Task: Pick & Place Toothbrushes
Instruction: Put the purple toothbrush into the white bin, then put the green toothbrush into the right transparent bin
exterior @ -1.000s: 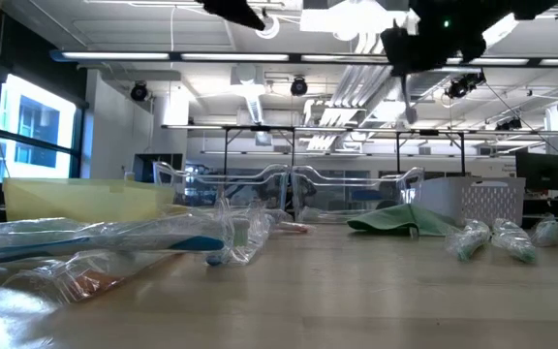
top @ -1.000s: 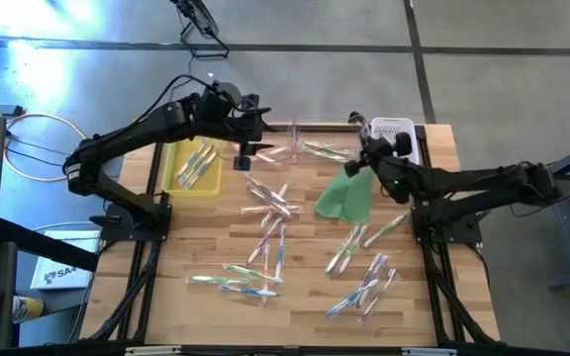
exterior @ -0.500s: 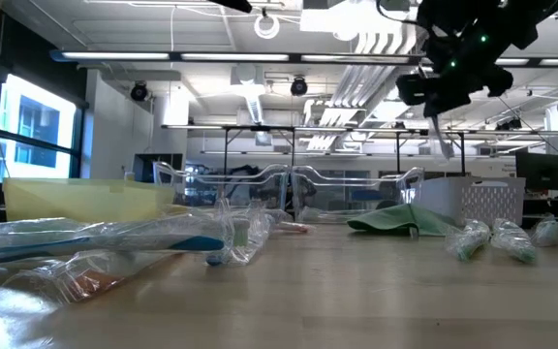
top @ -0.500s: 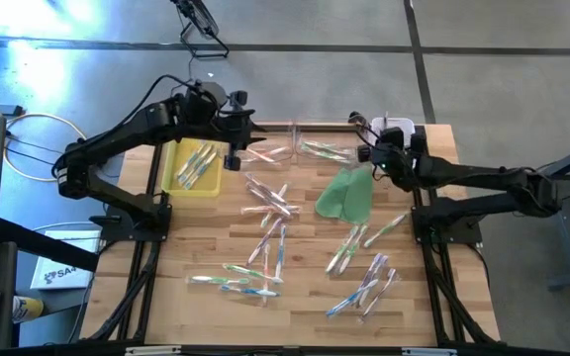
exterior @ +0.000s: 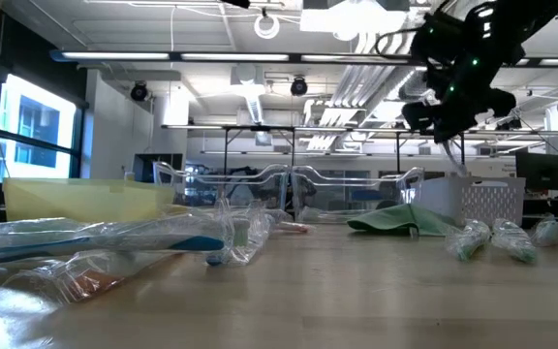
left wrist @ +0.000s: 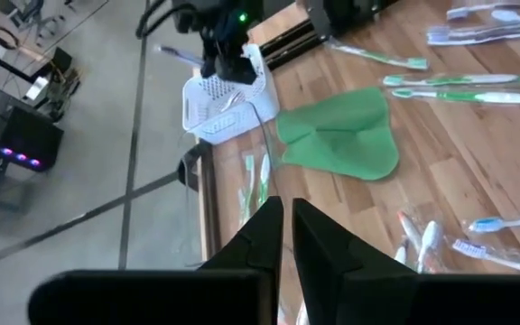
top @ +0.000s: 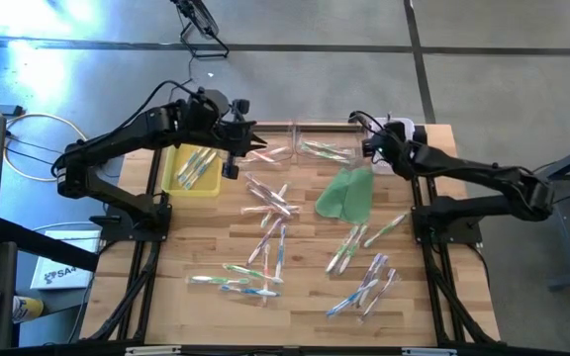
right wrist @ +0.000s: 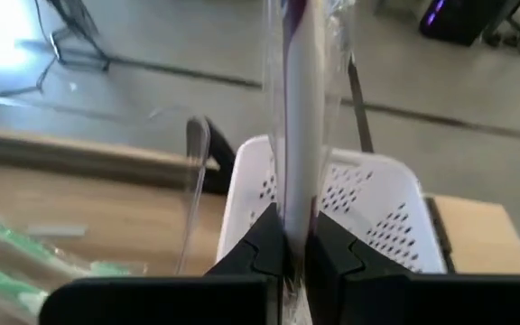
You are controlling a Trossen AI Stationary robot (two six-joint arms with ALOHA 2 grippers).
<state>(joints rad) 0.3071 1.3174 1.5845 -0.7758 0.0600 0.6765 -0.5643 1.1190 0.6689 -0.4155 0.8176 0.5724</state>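
Right gripper [right wrist: 296, 239] is clamped on one wrapped toothbrush [right wrist: 298, 108] with a purple part, gripped near its lower end so the shaft stands up past the fingers. In the high view it sits at about 1 o'clock on the counter [top: 305, 307], over or just beside the white perforated basket [top: 396, 129]. In the low view the brush hangs from the gripper above the basket wall.

Left gripper [left wrist: 285, 226] is nearly shut, fingers a sliver apart, nothing between them. It hovers at 11 o'clock near the yellow tray [top: 192, 170], which already holds a few brushes.

The loose toothbrushes [top: 265, 242] lie scattered from the counter's centre down to 6 and 5 o'clock. Several more lie in the clear tray [top: 305, 150] at 12 o'clock. The green cloth [top: 346, 196] lies flat just right of centre.

Step in hand, as I judge it: dropping the held brush into the white basket.

- Get the gripper fully over the basket opening before opening; the brush is long and upright, so a release near the rim could tip it out onto the counter.
- Lower first, and tilt the brush toward lying flat.
- The glossy wrapper may cling to a finger; open wide and lift straight up.
- Keep clear of the clear tray's edge, close beside the basket.
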